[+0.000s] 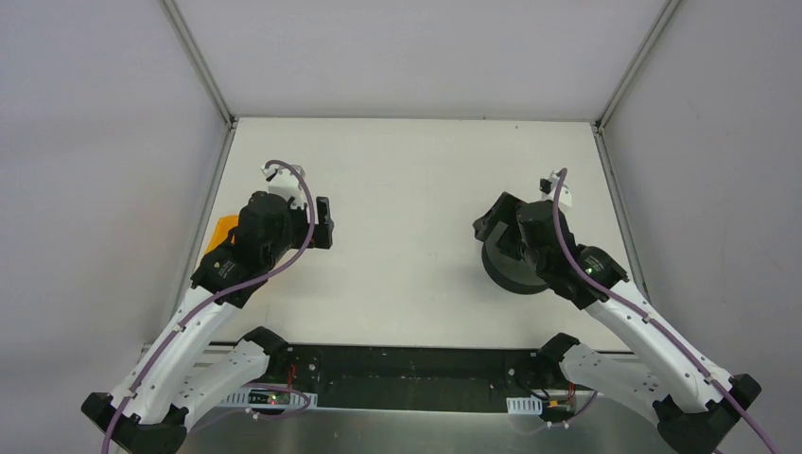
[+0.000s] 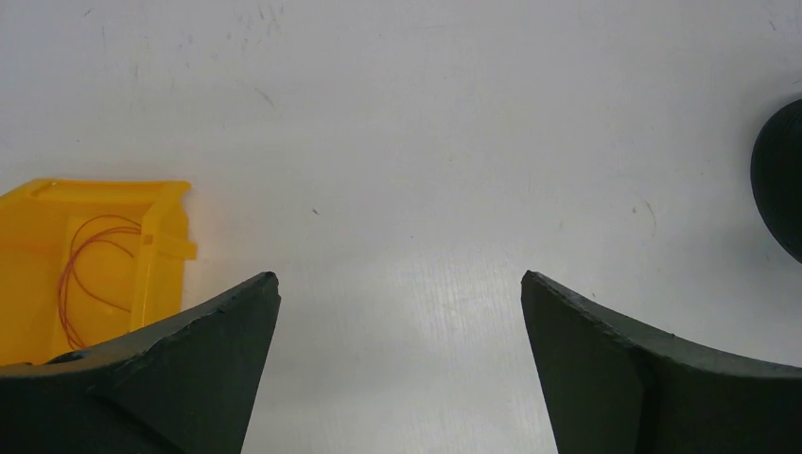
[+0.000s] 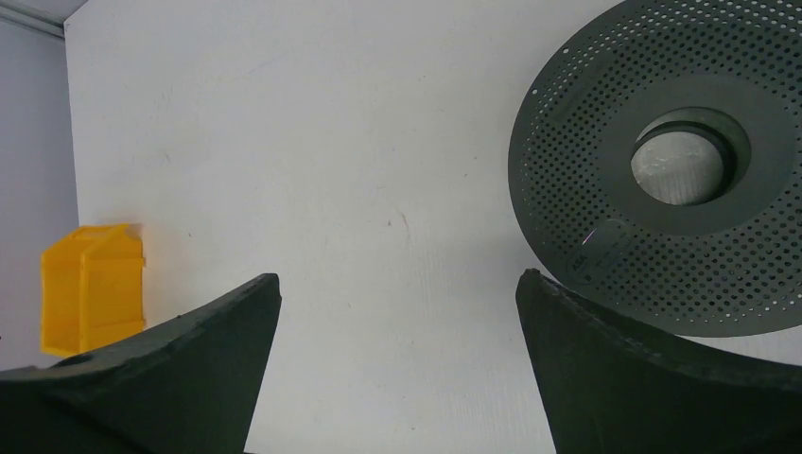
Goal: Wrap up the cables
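The thin reddish-brown wire (image 2: 62, 288) lies coiled inside a yellow bin (image 2: 38, 213) at the left of the left wrist view. The dark grey perforated spool (image 3: 586, 142) lies flat on the table, with its hollow hub facing up. It sits partly under my right arm in the top view (image 1: 506, 274). My left gripper (image 2: 400, 284) is open and empty above bare table, to the right of the bin. My right gripper (image 3: 397, 284) is open and empty, just left of the spool, its right fingertip (image 3: 549, 303) near the spool's rim.
The yellow bin (image 1: 219, 232) stands at the table's left edge, mostly hidden under my left arm. It also shows in the right wrist view (image 3: 93, 284). The spool's edge (image 2: 780, 180) shows at the right of the left wrist view. Grey walls enclose the white table (image 1: 407, 189).
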Motion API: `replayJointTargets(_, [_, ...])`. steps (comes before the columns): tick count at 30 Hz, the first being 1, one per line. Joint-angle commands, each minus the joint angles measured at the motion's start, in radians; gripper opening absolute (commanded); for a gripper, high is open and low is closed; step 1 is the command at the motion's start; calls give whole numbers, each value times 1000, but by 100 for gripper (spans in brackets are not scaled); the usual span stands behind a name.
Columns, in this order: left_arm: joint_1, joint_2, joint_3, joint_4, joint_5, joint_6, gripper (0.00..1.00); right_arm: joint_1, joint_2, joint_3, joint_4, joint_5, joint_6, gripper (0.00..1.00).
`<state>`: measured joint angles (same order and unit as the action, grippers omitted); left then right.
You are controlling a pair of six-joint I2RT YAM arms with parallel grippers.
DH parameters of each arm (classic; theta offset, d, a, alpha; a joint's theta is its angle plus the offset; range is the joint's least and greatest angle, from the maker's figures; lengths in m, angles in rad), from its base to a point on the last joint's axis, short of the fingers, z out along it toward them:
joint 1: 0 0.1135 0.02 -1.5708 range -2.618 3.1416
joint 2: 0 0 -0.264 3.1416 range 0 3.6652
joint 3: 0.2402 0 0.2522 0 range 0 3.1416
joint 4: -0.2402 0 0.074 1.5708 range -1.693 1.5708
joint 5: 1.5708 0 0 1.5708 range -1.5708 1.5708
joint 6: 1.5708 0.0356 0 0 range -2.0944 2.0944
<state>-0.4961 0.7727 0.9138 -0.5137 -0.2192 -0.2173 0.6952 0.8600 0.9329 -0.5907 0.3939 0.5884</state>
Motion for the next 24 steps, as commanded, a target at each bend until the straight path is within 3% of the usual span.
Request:
replayJointTargets(1, [2,9,15,11,-51,13,99,-4,-25,33,4,27,16,99])
replayJointTargets(6, [2,20,9,-6,-216,-43,99,-5,-47,16,9,36,16,99])
replayJointTargets(10, [8,36,20,-52,-401,-180,99,-5,-67,-1,13,42,18,99])
replayJointTargets(12, [37,49,45,-108,-424,-242,99,-4,-81,-14,22,36,18,99])
replayJointTargets(14, [115,65,71,-178,-396,-319,96,-4,-98,-26,28,23,14,100])
replayJointTargets(19, [462,103,57,-295,-164,-497,88,-5,-128,-53,25,12,-6,99])
replayJointTargets(24, [657,120,-10,-354,-126,-635,82,-5,-147,-63,22,-7,-28,100])
